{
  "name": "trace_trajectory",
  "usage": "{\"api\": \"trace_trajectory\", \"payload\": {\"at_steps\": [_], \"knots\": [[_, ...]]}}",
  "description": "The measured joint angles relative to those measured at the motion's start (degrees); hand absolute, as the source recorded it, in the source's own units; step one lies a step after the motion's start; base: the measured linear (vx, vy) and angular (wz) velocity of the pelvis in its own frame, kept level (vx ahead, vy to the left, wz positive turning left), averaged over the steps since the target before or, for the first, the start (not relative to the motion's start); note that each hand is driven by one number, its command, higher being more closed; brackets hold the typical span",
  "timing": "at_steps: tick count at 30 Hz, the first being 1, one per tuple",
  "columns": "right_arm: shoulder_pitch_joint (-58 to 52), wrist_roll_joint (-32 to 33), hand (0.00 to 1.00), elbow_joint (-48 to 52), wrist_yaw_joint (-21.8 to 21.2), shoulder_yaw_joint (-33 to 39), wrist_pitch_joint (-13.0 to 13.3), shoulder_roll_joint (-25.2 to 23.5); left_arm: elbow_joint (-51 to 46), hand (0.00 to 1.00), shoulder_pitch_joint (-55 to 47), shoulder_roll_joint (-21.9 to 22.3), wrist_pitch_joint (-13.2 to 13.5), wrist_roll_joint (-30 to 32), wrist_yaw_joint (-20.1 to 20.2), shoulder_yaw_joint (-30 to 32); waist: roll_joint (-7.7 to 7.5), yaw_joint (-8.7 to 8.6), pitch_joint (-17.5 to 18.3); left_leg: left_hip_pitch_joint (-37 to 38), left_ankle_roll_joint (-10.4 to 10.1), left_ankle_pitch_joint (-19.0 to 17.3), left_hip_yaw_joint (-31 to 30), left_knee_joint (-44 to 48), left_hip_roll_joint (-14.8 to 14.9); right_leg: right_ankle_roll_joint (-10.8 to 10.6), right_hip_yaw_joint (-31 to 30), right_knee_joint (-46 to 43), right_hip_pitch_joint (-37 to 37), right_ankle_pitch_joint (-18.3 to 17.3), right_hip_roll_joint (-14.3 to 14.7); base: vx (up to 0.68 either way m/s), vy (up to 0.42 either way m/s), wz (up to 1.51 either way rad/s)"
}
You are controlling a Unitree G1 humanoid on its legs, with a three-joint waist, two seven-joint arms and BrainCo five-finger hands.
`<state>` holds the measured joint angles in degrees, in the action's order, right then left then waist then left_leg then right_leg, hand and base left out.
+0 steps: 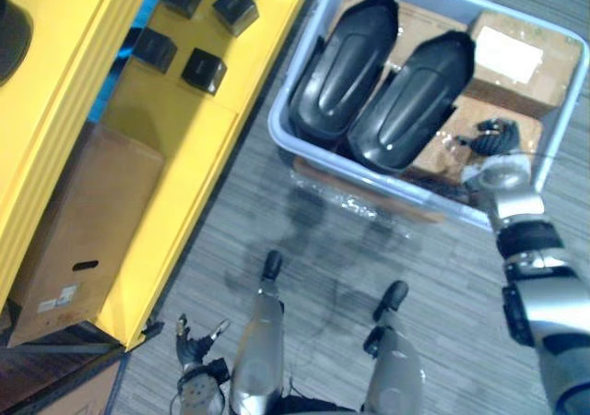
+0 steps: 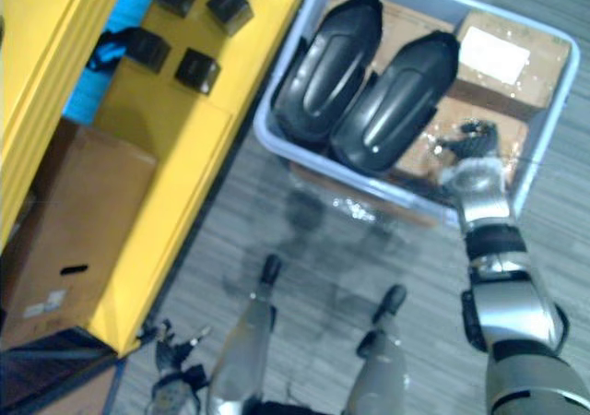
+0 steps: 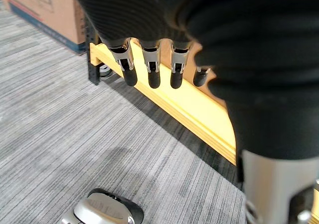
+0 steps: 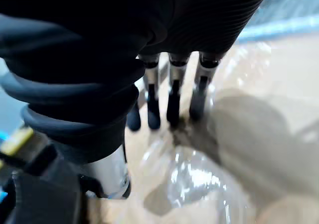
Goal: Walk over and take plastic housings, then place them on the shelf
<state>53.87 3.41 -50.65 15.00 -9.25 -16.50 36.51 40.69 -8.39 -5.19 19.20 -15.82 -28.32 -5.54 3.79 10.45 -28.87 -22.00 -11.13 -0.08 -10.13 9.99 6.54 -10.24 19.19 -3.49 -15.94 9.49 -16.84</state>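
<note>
Two black housings (image 1: 346, 60) lie in the bin (image 1: 304, 152). The right hand (image 1: 498, 171) is inside too, fingers straight. The left hand (image 1: 195, 346) hangs spread

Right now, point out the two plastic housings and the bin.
left housing (image 1: 343, 65), left eye view, middle of its glossy top.
right housing (image 1: 412, 101), left eye view, middle of its top.
bin (image 1: 277, 120), left eye view, near-left rim corner.
</note>
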Motion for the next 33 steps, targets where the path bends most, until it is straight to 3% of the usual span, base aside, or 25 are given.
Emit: {"api": "trace_trajectory", "payload": {"at_steps": [7, 15, 16, 21, 24, 30, 33], "knots": [[0.45, -3.49, 1.0, -2.83, -1.41, -3.78, -2.32, -0.45, -0.05, 0.0, 0.12, -0.27, 1.38, -0.22, -0.02, -1.47, 0.3, 1.13, 0.05, 0.13, -0.04, 0.67, -0.17, -1.02, -0.03, 0.05, 0.58, 0.0, 0.03, -0.02, -0.09, 0.0, -0.002, 0.03], [0.46, -7.12, 1.0, -2.6, -1.12, -3.82, -2.4, -1.18, -0.41, 0.0, 0.11, -0.64, 1.9, -1.92, 0.64, -2.49, 0.43, 1.28, 0.09, 0.88, 0.03, 1.32, 0.34, -1.88, -0.04, 0.05, 0.15, -0.02, 0.05, -0.01, -0.2, -0.01, 0.0, -0.02], [0.45, -7.22, 0.0, -2.6, -0.17, -3.81, -2.51, -1.18, -0.64, 0.0, 0.01, -0.67, 1.9, -2.04, 0.64, -2.62, 0.49, 1.27, 0.07, 0.91, 0.04, 1.37, 0.4, -1.96, -0.04, 0.05, 0.05, -0.01, 0.01, -0.01, -0.2, 0.0, 0.0, 0.0], [-0.11, -6.76, 0.0, -1.08, 8.26, -1.6, -2.45, -1.17, -1.47, 0.0, -0.35, -1.29, 1.92, -2.26, 0.6, -3.76, 0.5, 1.08, 0.07, 1.62, 0.03, 1.57, 1.02, -2.65, -0.02, 0.05, -0.53, 0.11, -0.07, 0.13, -0.23, 0.01, -0.005, -0.04], [-2.98, -5.38, 0.0, 7.36, 15.43, 3.85, -1.84, -1.12, -2.06, 0.0, -1.11, -1.45, 1.9, -2.37, 0.46, -3.75, 0.5, -0.19, 0.06, 1.89, 0.04, 1.57, 1.38, -3.01, 0.02, 0.03, -0.77, 0.34, -0.11, 0.19, -0.21, 0.03, -0.009, -0.05], [-10.26, -4.15, 0.0, 25.64, 25.37, 8.96, 3.17, -2.74, -3.56, 0.0, -2.13, -1.7, 1.88, -4.44, 0.51, -3.8, 0.49, -2.09, 0.06, 2.1, 0.11, 1.49, 3.47, -3.48, 0.2, 0.18, -3.27, 0.63, -1.9, 0.72, -0.08, 0.02, -0.001, -0.17], [-10.81, -4.18, 0.0, 27.94, 27.64, 8.91, 5.73, -4.82, -3.52, 0.0, -2.2, -1.75, 1.92, -4.54, 0.51, -3.77, 0.49, -2.64, 0.06, 2.26, 0.21, 1.38, 4.21, -3.44, 0.23, 0.23, -3.78, 0.62, -2.15, 0.78, -0.07, -0.01, 0.001, -0.11]]}}
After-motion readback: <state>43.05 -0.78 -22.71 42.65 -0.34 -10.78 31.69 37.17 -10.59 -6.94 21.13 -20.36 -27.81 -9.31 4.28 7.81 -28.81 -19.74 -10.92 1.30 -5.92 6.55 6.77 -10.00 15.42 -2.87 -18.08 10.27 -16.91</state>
